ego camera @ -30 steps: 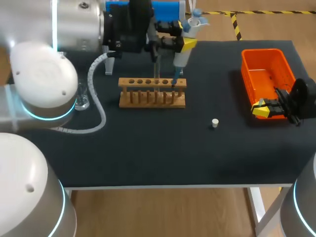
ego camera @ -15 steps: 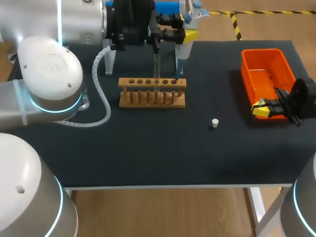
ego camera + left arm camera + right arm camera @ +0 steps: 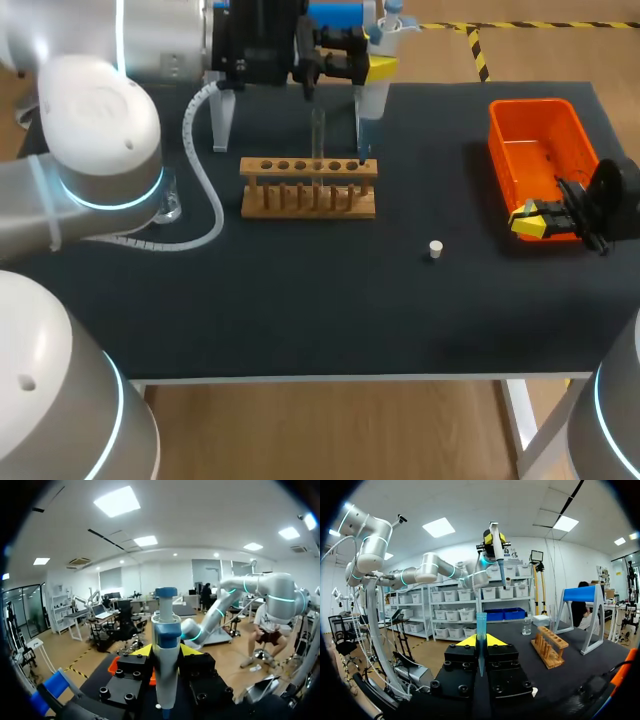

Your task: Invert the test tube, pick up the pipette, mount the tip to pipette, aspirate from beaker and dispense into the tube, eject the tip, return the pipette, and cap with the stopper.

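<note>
My left gripper (image 3: pixel 378 55) is shut on the white pipette (image 3: pixel 372 100) with its blue plunger top, held upright over the back of the table. The pipette's lower end hangs much higher than the right end of the wooden rack (image 3: pixel 308 186). A clear test tube (image 3: pixel 318 135) stands in the rack. In the left wrist view the pipette (image 3: pixel 165 655) sits between my fingers. My right gripper (image 3: pixel 528 220) is at the front of the orange bin (image 3: pixel 575 125). It is shut on a blue pipette tip (image 3: pixel 481 630). A small white stopper (image 3: pixel 435 249) lies on the mat.
A glass beaker (image 3: pixel 166 203) stands at the table's left, partly behind my left arm, whose white hose (image 3: pixel 205 215) loops over the mat beside it. A blue stand on white legs (image 3: pixel 222 120) is at the back, behind the rack.
My left gripper has moved the pipette a little towards the back of the table. The left arm's elbow has shifted. My right arm has stayed still.
</note>
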